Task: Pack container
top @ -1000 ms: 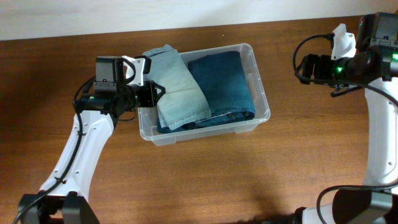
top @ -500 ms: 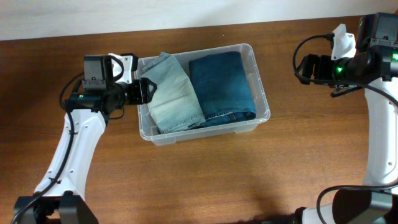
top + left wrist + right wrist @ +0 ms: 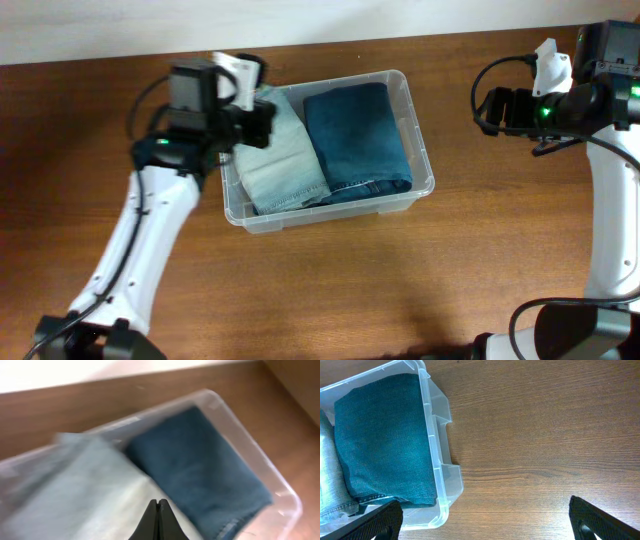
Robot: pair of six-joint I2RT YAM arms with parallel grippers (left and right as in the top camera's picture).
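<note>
Risk: left gripper [image 3: 158, 508], jaws pressed together, empty, could snag pale jeans [image 3: 290, 165], dragging container [image 3: 420, 135] | right gripper [image 3: 485, 514] jaws spread wide, empty.

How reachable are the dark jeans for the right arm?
Likely yes: dark jeans lie uncovered in the container, on its right side; only bare table separates them from the open right pincer.

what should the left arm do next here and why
Probably lower the shut left gripper onto the light denim to press it flat. It lies beside the dark denim in the container, but its back corner seems to ride up by the rim, just below the fingertips.
</note>
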